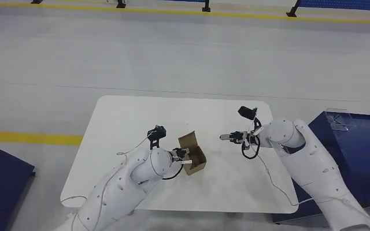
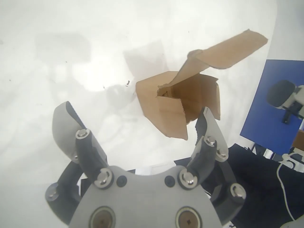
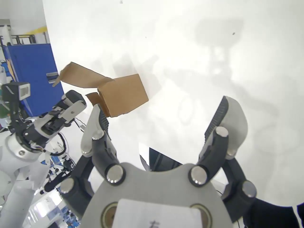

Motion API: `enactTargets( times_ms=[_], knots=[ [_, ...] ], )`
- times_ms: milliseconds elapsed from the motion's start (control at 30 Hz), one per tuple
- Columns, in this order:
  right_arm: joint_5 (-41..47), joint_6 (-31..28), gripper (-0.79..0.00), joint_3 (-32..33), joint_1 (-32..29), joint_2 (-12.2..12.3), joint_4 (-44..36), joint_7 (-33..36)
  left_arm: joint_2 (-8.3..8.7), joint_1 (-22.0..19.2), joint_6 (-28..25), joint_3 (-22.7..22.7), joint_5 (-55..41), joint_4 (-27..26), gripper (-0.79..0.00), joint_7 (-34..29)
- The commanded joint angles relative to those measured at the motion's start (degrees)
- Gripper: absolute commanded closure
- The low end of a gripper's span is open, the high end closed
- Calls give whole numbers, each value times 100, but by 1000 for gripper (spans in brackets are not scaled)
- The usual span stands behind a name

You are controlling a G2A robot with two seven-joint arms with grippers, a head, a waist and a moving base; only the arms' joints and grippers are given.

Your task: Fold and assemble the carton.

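A small brown carton [image 1: 194, 158] sits on the white table [image 1: 139, 115] near its middle, its top open and one long flap [image 2: 228, 50] standing up at an angle. My left gripper [image 1: 180, 154] is right beside the carton on the left and stands open. Its fingers [image 2: 207, 122] point at the carton from just above without gripping it. My right gripper [image 1: 226, 137] hangs open a short way to the carton's right, apart from it. In the right wrist view the carton [image 3: 124, 93] lies beyond one fingertip [image 3: 98, 113], with nothing between the fingers.
A dark blue cabinet [image 1: 341, 136] stands off the table's right edge, close behind the right arm. Another dark blue block [image 1: 11, 173] sits on the floor to the left. The table's far half is bare white surface.
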Motion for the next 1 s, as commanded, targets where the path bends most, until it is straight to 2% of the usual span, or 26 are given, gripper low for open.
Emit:
enactTargets(
  times_ms=[0, 133, 300, 967],
  knots=[
    [240, -122, -785, -346, 201, -143, 293, 54, 48, 125, -59, -290, -175, -104, -785, 19],
    [307, -250, -785, -863, 488, -386, 687, -46, 153, 403, 21, -550, -56, -286, -785, -2],
    [408, -306, -785, -1198, 689, -597, 1046, -156, 177, 500, -261, -503, -24, -75, -785, -186],
    [248, -248, -785, -1870, 946, -1109, 1687, -378, -140, 59, -727, -42, -341, 945, -785, -148]
  ],
)
